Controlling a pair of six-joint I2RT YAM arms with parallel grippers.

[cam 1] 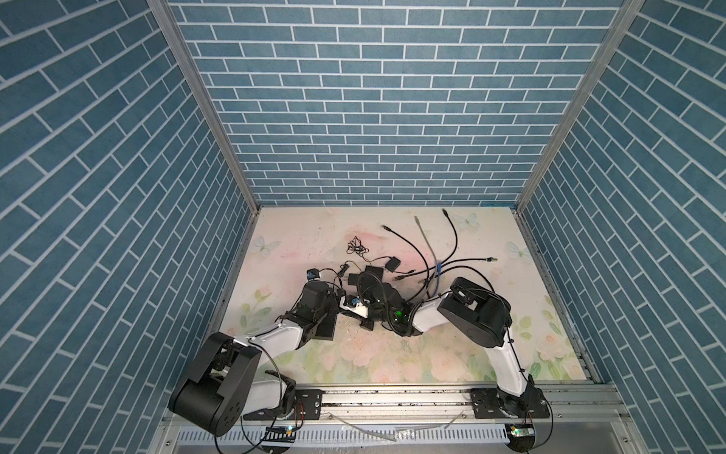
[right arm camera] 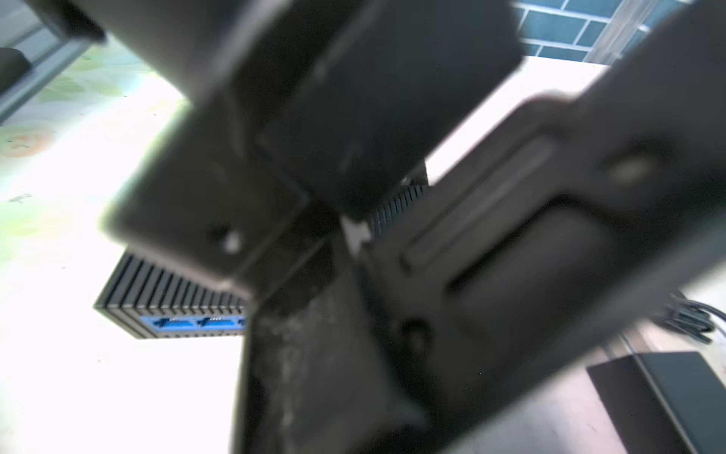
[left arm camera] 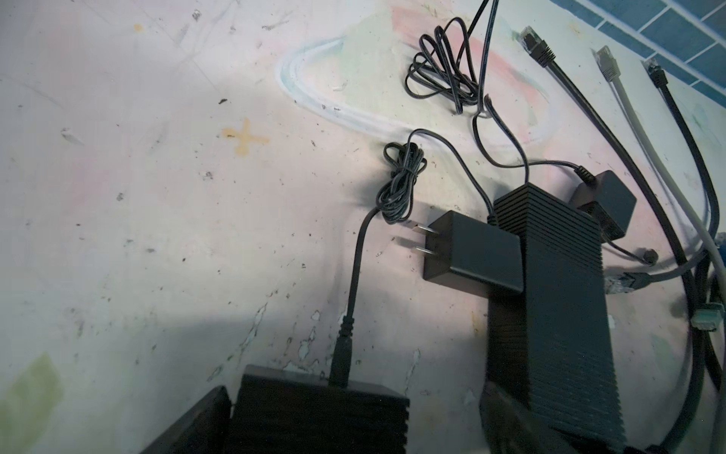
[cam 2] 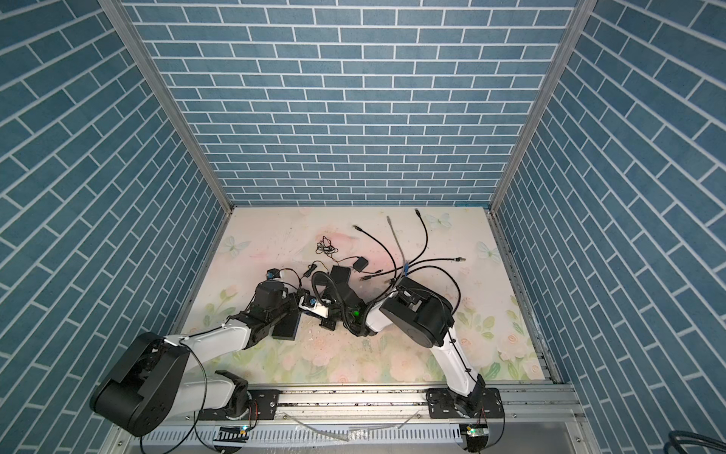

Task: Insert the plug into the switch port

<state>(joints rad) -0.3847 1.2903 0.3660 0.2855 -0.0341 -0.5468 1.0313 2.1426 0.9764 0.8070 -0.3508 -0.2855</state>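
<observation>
Flanking the black ribbed switch box (left arm camera: 314, 420) with its black barrel plug (left arm camera: 341, 353) seated, the left gripper (left arm camera: 352, 390) has fingers released and spread wide; the right gripper (right arm camera: 345, 236) has fingers clenched, contents indiscernible.

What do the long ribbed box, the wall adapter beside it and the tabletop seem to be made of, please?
Long ribbed box: probably matte black plastic or anodised metal; fine ridges, no gloss.
Wall adapter: smooth satin black plastic, with two shiny metal prongs.
Tabletop: apparently a printed floral sheet, its surface scratched and flaking.
</observation>
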